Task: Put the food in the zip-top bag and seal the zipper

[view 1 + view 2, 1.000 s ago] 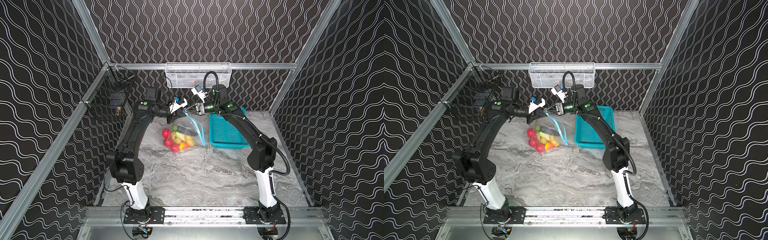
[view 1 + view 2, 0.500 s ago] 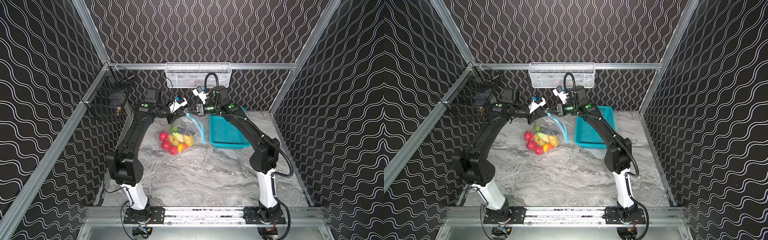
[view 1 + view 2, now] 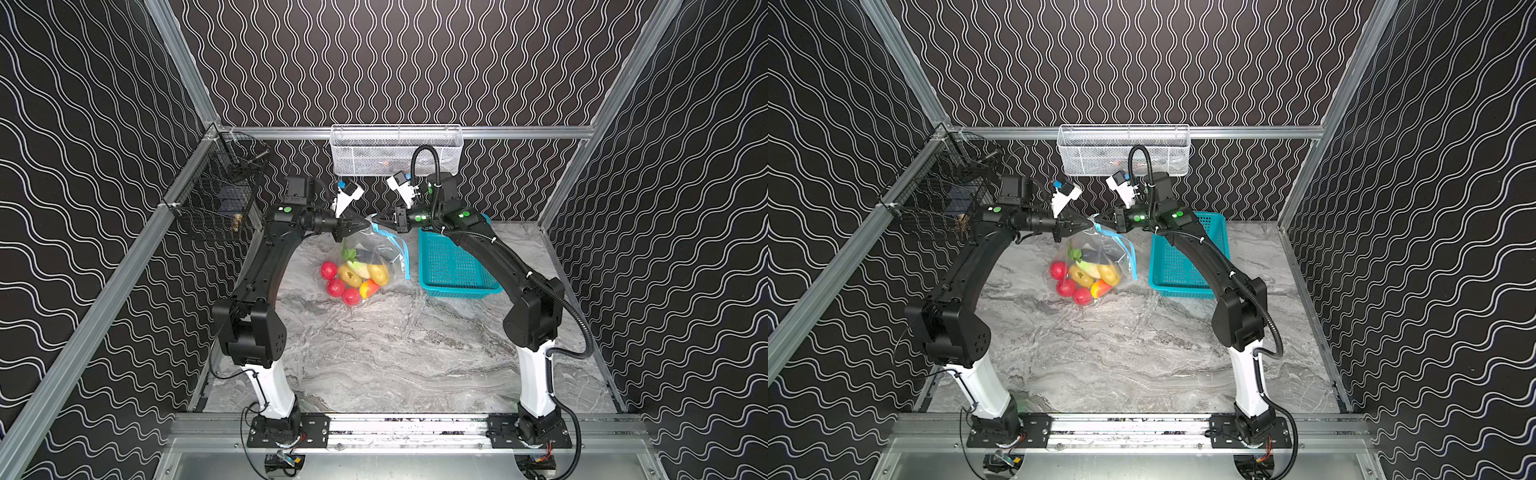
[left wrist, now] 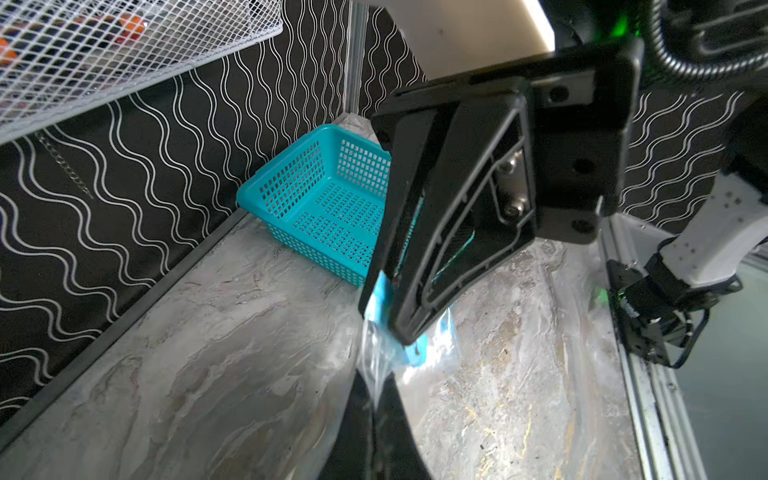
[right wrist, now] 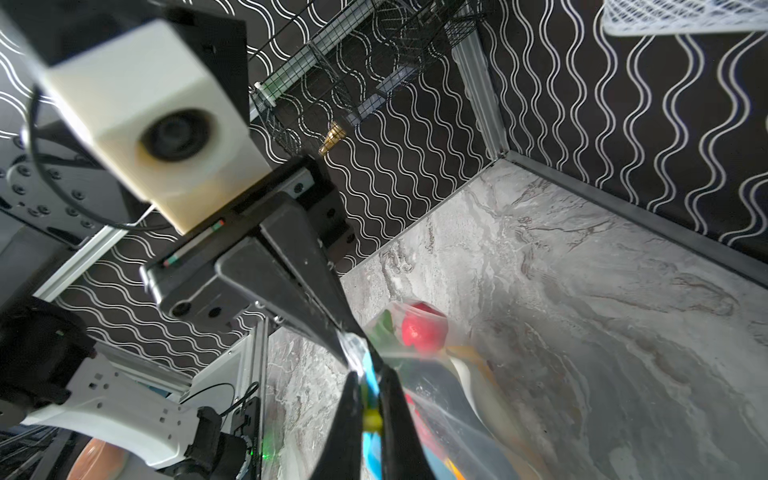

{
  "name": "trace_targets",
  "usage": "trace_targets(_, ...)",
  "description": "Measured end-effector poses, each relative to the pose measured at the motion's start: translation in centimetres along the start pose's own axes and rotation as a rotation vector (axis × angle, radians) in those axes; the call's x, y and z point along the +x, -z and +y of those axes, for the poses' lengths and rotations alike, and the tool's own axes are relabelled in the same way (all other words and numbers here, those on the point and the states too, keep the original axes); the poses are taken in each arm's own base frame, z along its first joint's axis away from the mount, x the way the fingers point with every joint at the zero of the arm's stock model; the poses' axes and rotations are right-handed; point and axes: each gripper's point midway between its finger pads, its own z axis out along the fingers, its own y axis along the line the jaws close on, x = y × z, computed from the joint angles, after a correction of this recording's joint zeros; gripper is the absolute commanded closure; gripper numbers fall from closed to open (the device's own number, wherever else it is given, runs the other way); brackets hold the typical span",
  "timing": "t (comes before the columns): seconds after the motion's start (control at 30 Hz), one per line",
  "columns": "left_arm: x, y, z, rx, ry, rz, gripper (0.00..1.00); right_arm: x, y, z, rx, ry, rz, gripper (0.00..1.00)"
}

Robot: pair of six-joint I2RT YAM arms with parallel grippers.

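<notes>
zip-top bag (image 3: 384,254), hanging from left gripper (image 3: 361,225), right gripper (image 3: 378,218)

A: What is being moved?

B: The right gripper (image 3: 375,218) is being drawn along the zipper (image 3: 406,266) toward the left gripper (image 3: 360,225), away from the right edge of the counter (image 3: 415,353). The gap between them is being narrowed to almost nothing.

A: And the zip-top bag (image 3: 376,251)?

B: Its mouth is being gathered, the hanging blue strip is being lifted slightly, and the food (image 3: 353,279) is being jostled a little inside.
</notes>
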Motion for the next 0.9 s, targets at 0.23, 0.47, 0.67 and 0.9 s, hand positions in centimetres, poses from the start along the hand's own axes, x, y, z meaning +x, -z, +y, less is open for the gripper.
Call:
trace_targets(0.23,0.2,-0.3,0.2,0.044,0.102,-0.02,1.0,-0.5,0.0,0.2,0.006,-0.018,-0.01,0.9)
trace_targets(0.47,0.7,-0.3,0.2,0.041,0.137,-0.02,1.0,-1.0,-0.6,0.4,0.025,-0.059,-0.018,0.77)
trace_targets(0.67,1.0,0.1,-0.1,0.017,0.161,-0.022,1.0,-1.3,-0.7,0.3,0.037,-0.077,-0.031,0.66)
trace_targets(0.9,1.2,0.1,-0.4,0.017,0.171,-0.028,1.0,-2.1,-0.4,0.7,0.033,-0.077,-0.053,0.6)
